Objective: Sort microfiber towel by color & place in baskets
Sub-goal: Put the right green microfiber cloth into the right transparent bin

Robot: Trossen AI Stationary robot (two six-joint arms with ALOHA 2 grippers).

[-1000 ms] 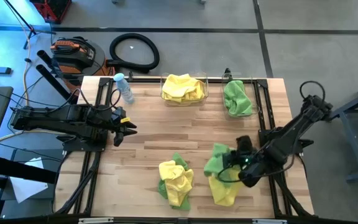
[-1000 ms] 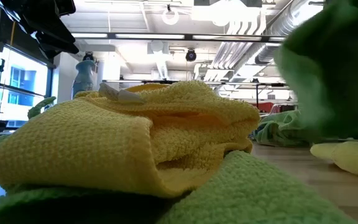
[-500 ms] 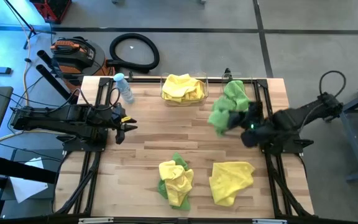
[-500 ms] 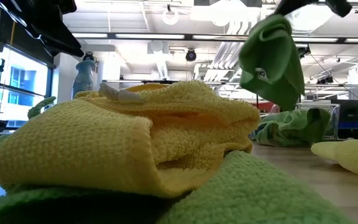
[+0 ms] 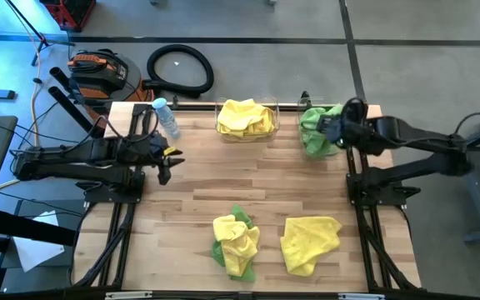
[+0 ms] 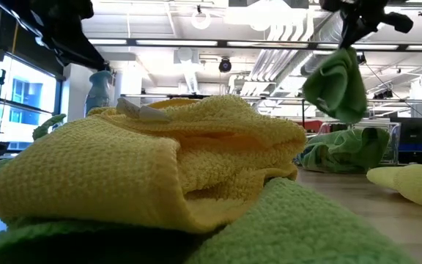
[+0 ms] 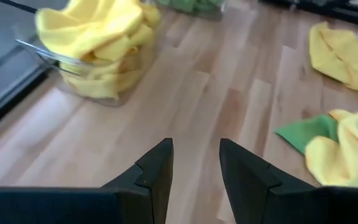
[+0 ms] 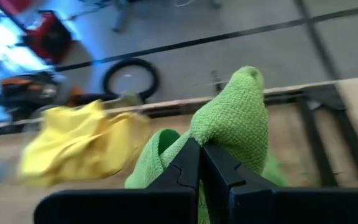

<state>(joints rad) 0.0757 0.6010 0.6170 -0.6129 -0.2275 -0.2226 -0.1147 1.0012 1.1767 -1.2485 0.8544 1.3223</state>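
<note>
My right gripper is shut on a green towel and holds it over the narrower clear basket at the table's far right, which has green cloth in it. The wider clear basket at the far middle holds yellow towels. My left gripper is open, above the table's left part, and touches nothing. Near the near edge lie a yellow towel on a green one and a single yellow towel. My right gripper pinches a bunched fold of the green towel between its two fingers, coming from the table's right side. The towel is lifted clear. It hangs below the fingers above the green cloth in the basket.
A clear water bottle with a blue cap stands at the far left corner. Dark frame rails run along the table's left and right sides. Bare wood shows across the table's middle.
My right gripper has lifted the green towel off the yellow towel at the near right and carried it up and toward the far edge, to over the narrower basket. The yellow towel has stayed on the table. My left gripper has shifted a little toward the far edge.
</note>
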